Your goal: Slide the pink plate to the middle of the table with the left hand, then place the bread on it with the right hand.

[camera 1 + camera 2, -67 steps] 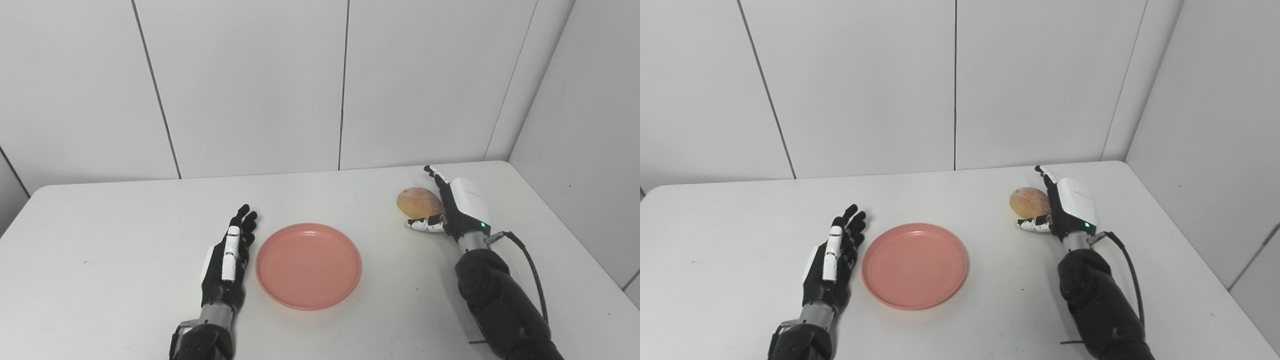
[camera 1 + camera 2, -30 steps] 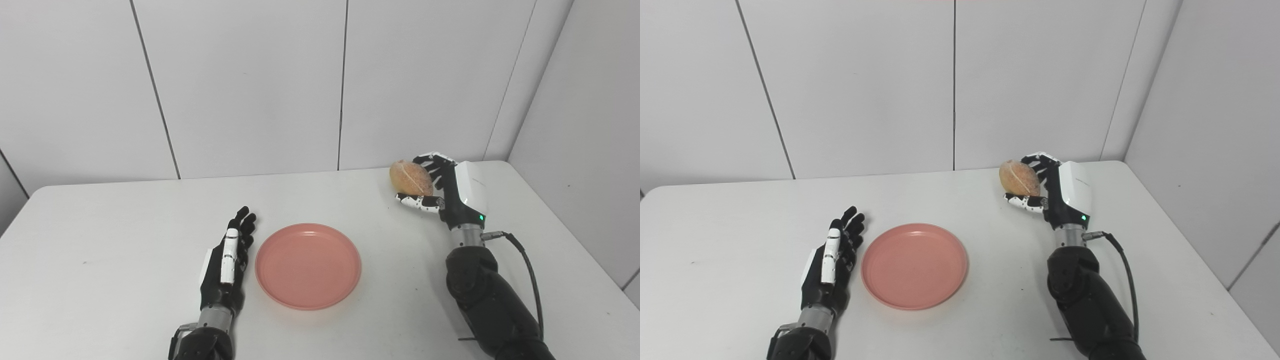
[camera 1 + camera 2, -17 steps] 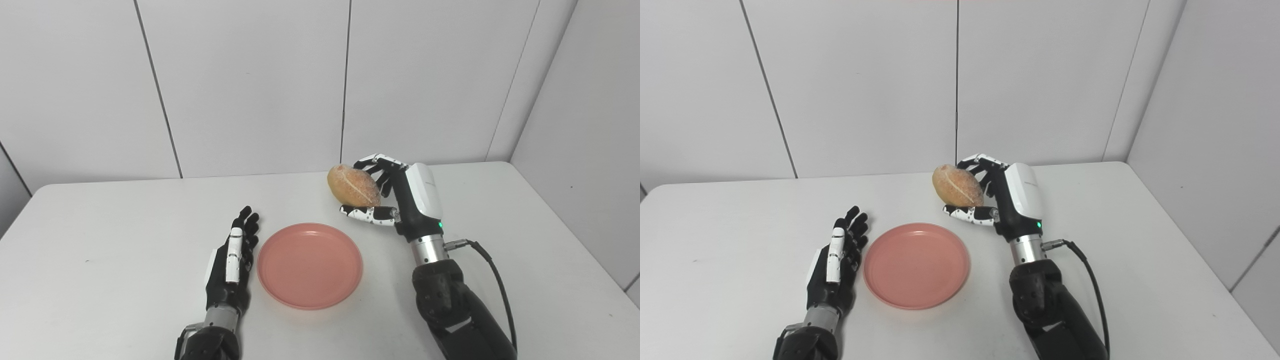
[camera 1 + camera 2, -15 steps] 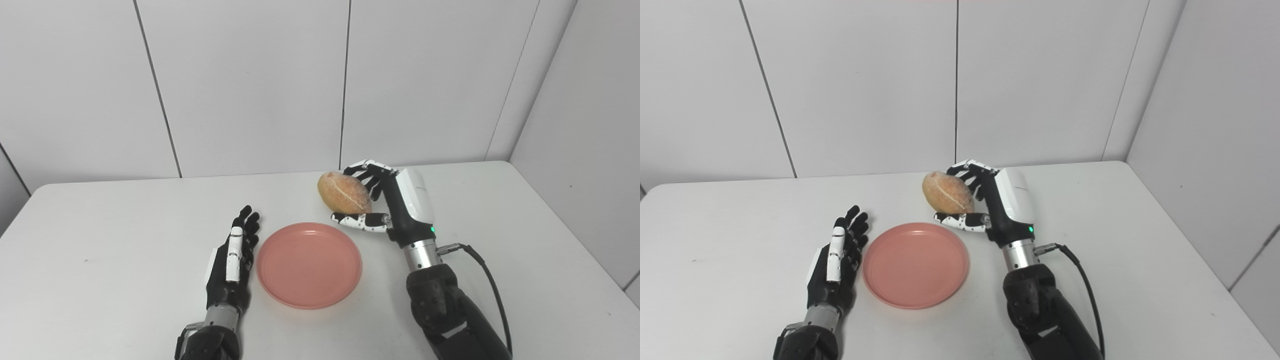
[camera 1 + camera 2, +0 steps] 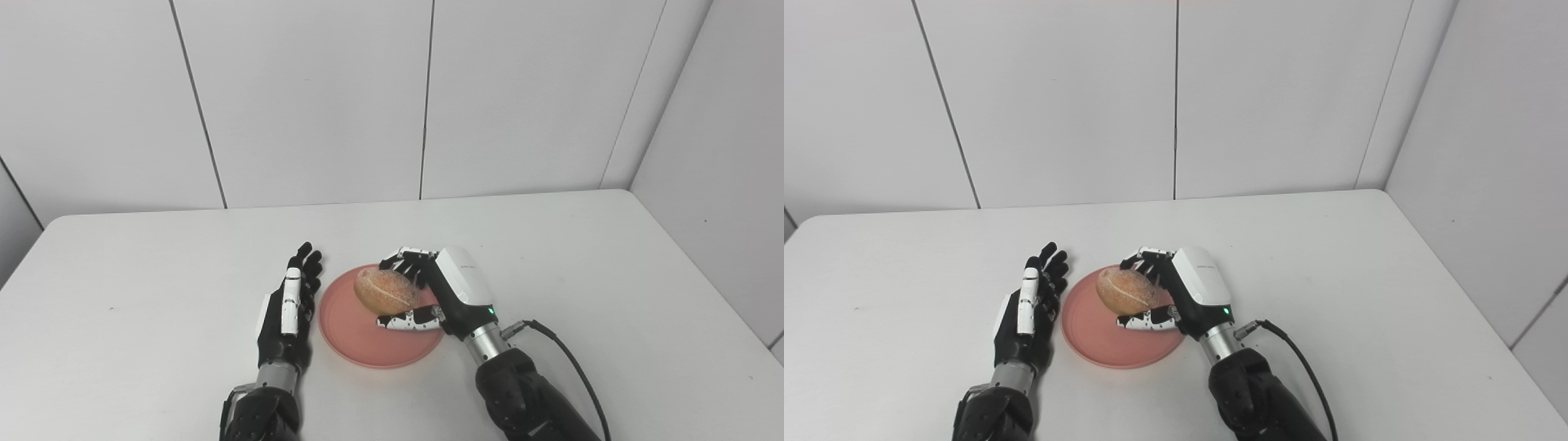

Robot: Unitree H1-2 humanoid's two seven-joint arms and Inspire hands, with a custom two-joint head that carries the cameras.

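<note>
White table (image 5: pixel 551 257), pink plate (image 5: pixel 349 334) flat near its middle, left hand (image 5: pixel 285 318) just beside it.

On the white table (image 5: pixel 153 294), the right hand (image 5: pixel 441 291) grips a bread roll (image 5: pixel 386 291) over the pink plate (image 5: pixel 352 337), while the left hand (image 5: pixel 288 312) rests on its edge, fingers extended, just beside the plate's left rim.

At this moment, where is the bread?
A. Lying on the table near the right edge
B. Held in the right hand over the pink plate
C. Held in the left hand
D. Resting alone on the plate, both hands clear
B: the right hand is closed around the bread above the pink plate.
</note>
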